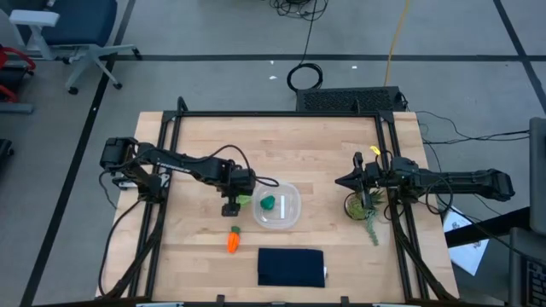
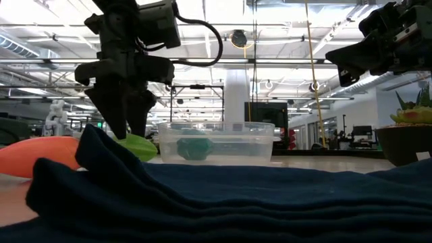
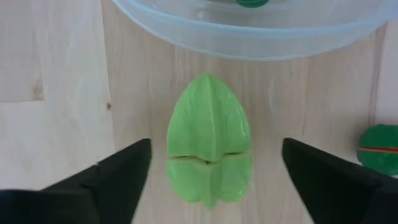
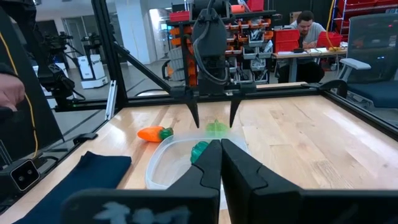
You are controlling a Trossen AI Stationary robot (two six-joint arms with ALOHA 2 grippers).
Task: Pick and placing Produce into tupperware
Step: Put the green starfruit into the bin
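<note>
Straddling the leafy piece with fingers spread wide and empty, the left gripper should descend squarely, then pinch its middle beside the tupperware.

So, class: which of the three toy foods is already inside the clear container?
The dark green round piece; the leafy piece and carrot lie outside the container.
</note>
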